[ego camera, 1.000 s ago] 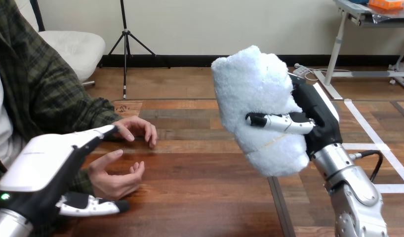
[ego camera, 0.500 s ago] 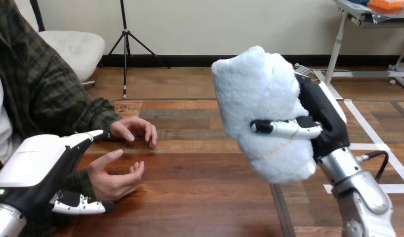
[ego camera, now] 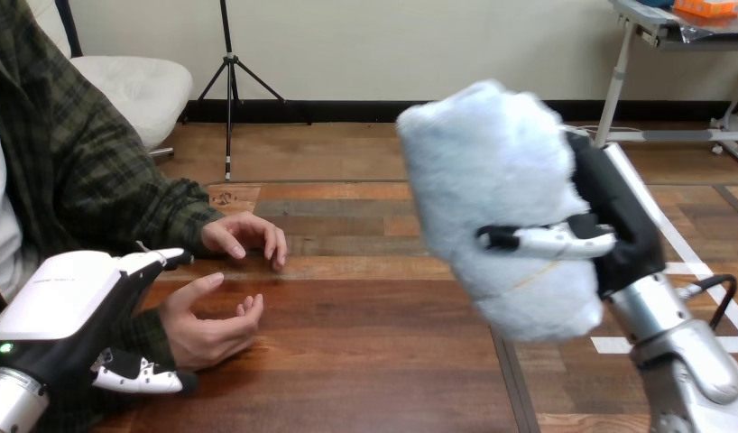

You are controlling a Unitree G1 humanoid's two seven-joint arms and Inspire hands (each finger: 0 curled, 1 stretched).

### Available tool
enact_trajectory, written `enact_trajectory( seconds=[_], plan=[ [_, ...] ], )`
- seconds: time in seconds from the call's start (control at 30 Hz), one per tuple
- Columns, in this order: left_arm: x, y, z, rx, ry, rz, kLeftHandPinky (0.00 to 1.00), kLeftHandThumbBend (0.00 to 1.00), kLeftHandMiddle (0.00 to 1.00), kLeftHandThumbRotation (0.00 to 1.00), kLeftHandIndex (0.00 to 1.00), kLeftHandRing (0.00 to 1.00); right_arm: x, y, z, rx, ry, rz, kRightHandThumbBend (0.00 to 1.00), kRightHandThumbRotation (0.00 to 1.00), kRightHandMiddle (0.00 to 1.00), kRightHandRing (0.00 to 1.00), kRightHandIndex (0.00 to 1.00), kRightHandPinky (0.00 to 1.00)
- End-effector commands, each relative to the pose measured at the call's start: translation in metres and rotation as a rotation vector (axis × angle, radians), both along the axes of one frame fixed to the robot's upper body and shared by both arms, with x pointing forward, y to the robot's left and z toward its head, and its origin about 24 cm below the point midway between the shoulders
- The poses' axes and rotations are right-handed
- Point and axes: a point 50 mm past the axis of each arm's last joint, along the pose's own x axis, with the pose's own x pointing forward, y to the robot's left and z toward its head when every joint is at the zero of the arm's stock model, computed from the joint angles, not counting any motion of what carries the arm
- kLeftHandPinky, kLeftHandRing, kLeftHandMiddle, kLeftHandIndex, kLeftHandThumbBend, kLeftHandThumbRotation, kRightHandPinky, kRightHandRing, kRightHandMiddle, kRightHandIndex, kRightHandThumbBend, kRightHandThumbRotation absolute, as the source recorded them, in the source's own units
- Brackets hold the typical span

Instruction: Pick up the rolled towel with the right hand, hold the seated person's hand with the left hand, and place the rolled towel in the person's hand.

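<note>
R robot hand (ego camera: 620,225) is up over the bench (ego camera: 374,361) at the right, thumb and fingers wrapped round the rolled towel (ego camera: 492,189), which stands roughly upright, well clear of the wood. L robot hand (ego camera: 72,298) sits low at the left, fingers straight over the sleeve by the wrist, thumb on the near side; can't tell if it's touching. Person's nearer hand (ego camera: 207,320) lies on its edge, thumb up, w/ nothing in it, just beside that robot hand. Person's farther hand (ego camera: 244,236) rests palm down on the bench.
</note>
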Motion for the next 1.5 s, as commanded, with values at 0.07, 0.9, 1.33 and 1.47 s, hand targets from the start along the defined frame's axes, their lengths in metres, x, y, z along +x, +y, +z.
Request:
enact_trajectory(
  seconds=[0.07, 0.9, 1.33, 1.47],
  plan=[
    [0.02, 0.007, 0.012, 0.078, -0.07, 0.007, 0.72, 1.0, 0.82, 0.25, 0.83, 0.8, -0.006, -0.001, 0.038, 0.036, -0.132, 0.013, 0.77, 0.0, 0.31, 0.2, 0.35, 0.12],
    [0.041, 0.021, -0.018, 0.18, -0.014, 0.05, 0.75, 1.0, 0.81, 0.27, 0.82, 0.8, -0.036, -0.004, 0.069, 0.085, -0.204, 0.084, 0.74, 0.0, 0.28, 0.2, 0.31, 0.12],
    [0.049, 0.027, -0.029, 0.222, 0.016, 0.07, 0.75, 1.0, 0.81, 0.33, 0.81, 0.8, -0.043, -0.008, 0.08, 0.075, -0.261, 0.121, 0.7, 0.0, 0.27, 0.19, 0.3, 0.11],
    [0.05, 0.029, -0.03, 0.224, 0.029, 0.078, 0.74, 1.0, 0.81, 0.34, 0.81, 0.8, -0.043, -0.008, 0.083, 0.065, -0.285, 0.122, 0.69, 0.0, 0.27, 0.18, 0.29, 0.11]
  ],
)
